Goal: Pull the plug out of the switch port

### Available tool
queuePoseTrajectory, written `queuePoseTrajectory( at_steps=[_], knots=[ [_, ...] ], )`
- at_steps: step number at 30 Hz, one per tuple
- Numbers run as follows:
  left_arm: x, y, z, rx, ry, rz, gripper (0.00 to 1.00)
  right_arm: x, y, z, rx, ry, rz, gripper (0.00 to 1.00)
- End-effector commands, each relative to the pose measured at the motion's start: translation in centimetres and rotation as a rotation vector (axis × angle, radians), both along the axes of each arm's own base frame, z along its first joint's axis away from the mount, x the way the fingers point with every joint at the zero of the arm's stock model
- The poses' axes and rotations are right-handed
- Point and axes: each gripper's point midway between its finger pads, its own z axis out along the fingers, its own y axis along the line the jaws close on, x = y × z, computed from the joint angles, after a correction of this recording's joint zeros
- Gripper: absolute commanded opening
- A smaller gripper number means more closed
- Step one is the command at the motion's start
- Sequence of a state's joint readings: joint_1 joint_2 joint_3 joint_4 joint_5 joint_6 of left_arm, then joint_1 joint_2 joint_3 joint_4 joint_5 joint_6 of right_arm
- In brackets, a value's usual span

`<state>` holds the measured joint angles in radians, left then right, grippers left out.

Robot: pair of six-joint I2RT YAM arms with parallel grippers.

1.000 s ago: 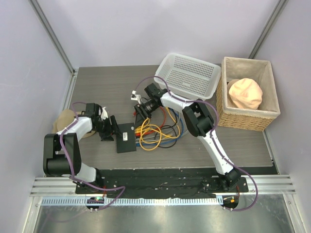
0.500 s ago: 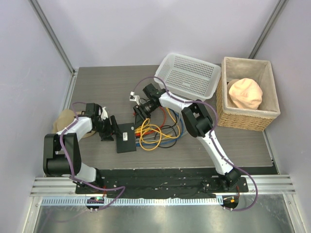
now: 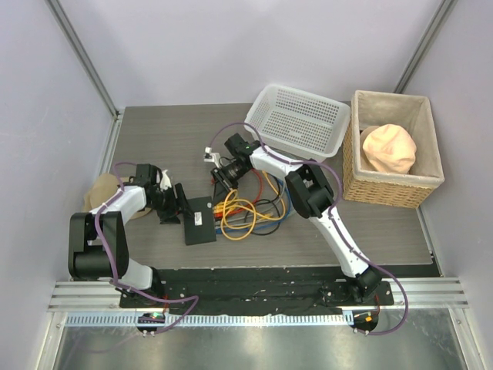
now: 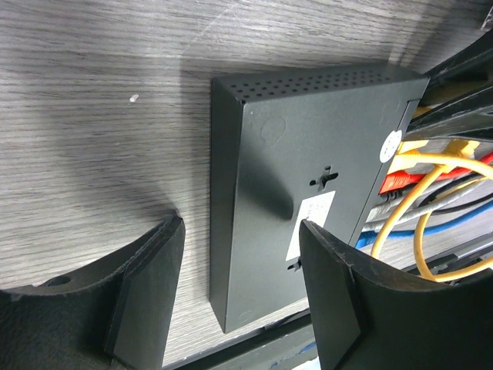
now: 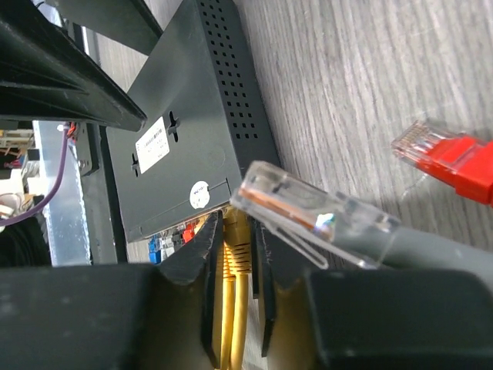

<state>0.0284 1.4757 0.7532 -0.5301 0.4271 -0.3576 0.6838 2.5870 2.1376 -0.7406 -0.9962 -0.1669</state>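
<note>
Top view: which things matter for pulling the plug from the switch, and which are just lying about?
In the job: flat matte-black switch box; yellow cable plug at its ports; right gripper closed on that plug; left gripper open at the switch's left edge.
Lying about: white mesh plastic basket; lined wicker basket holding a peach lump; loose red plug.

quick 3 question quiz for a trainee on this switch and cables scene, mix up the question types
1. True or false: the flat matte-black switch box lies with its white label facing up.
2. Which colour is the loose plug lying unplugged on the grey wood-grain table? A red, B green, C white.
3. Fill in: the right tool pinches a ___ network cable.
Key: 1 true; 2 A; 3 yellow.
</note>
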Motion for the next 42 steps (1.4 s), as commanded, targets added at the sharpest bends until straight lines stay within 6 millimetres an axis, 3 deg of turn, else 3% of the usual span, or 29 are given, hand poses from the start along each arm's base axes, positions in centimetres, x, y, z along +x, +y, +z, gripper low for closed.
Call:
queuePoseTrajectory(
  at_steps=[1, 4, 15, 23, 30, 35, 42],
  knots=[
    [0.3, 0.1, 0.2, 0.005, -0.035, -0.001, 0.66, -2.3, -1.3, -5.7, -0.151, 0.025, 0.046, 0.11],
    [0.3, 0.1, 0.1, 0.004, -0.032, -0.004, 0.66, -2.7, -1.3, -5.3, -0.128, 0.042, 0.070, 0.01],
    [0.4, 0.1, -0.3, 0.004, -0.021, -0.004, 0.65, -1.9, -2.8, -6.0, -0.149, 0.075, 0.044, 0.01],
    [0.2, 0.1, -0.8, 0.004, -0.004, -0.003, 0.32, -0.9, -3.8, -6.4, -0.216, 0.037, -0.002, 0.01],
    [0.1, 0.6, -1.4, 0.056, 0.010, 0.016, 0.00, 0.5, -2.9, -5.5, -0.206, 0.006, -0.053, 0.01],
    [-0.1, 0.6, -2.6, 0.110, 0.052, 0.005, 0.00, 1.4, -2.9, -5.2, -0.214, -0.047, -0.064, 0.01],
    [0.7, 1.2, -3.0, 0.162, 0.064, -0.007, 0.00, 0.2, -5.7, -5.8, -0.254, -0.063, 0.061, 0.01]
  ],
)
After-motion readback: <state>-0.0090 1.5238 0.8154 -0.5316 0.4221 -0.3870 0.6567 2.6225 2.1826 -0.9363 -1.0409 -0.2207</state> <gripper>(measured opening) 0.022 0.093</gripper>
